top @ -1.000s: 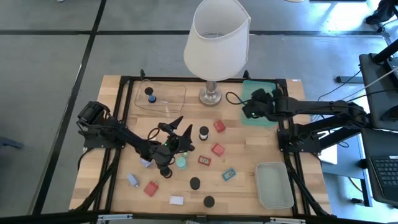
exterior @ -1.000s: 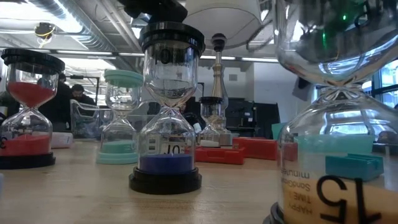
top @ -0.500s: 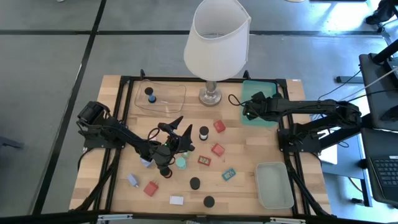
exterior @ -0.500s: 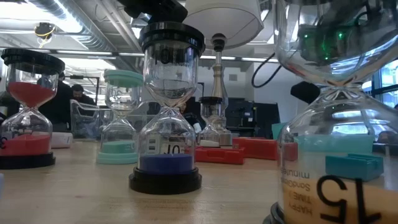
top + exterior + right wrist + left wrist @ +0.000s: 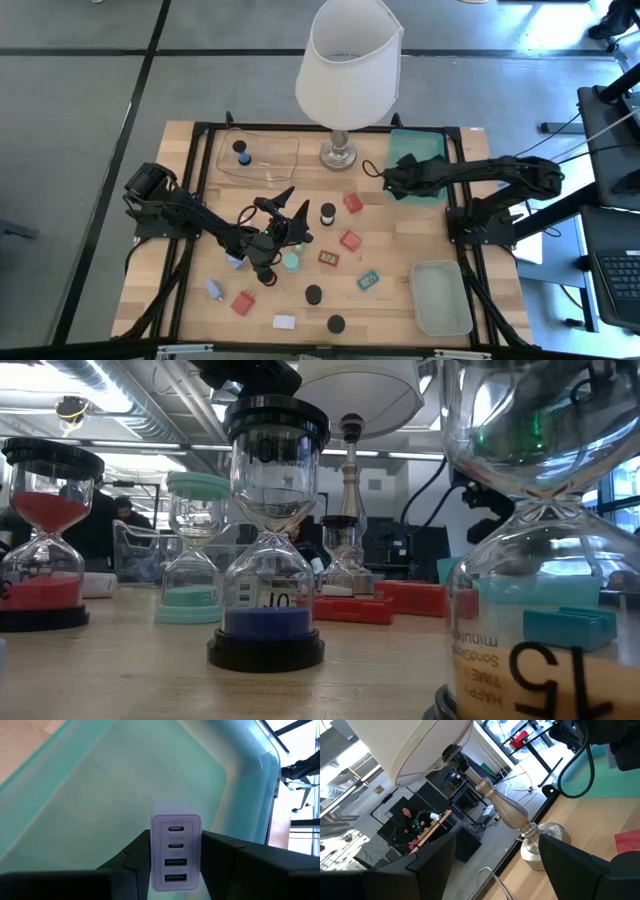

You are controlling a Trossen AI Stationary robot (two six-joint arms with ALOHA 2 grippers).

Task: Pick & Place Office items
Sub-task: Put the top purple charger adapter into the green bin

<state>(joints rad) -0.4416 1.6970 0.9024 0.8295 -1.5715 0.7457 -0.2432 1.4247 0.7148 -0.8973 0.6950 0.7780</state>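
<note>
The office items lie scattered on the wooden table: black-capped sand timers [image 5: 328, 213] [image 5: 314, 294], red blocks [image 5: 352, 203] [image 5: 349, 240], a white block [image 5: 284, 322] and a teal tag [image 5: 368, 281]. My right gripper [image 5: 392, 182] is over the green tray [image 5: 428, 150] at the far right, shut on a white charger block [image 5: 176, 850] with several ports. My left gripper [image 5: 291, 204] stands open and level above the table's middle, with nothing between its fingers [image 5: 435, 855]. My right gripper pinches the charger's two broad side faces [image 5: 156, 856] between its two fingers, with the port face turned toward the wrist camera. The fingers slant down from the table's right side over the green tray's floor [image 5: 125, 780]. Whether the charger touches the floor, I cannot tell.
A big white-shaded lamp [image 5: 348, 65] stands at the far middle, its metal base [image 5: 338, 155] beside the green tray. A clear tray [image 5: 262, 158] at the far left holds a blue timer [image 5: 242, 153]. Another tray [image 5: 440, 298] sits near right. A teal timer [image 5: 291, 262] stands below my left arm.
My right gripper has gone down toward the green tray and a little toward the table's left, tipping farther downward, with the white charger still between its fingers. My left arm has kept still.
</note>
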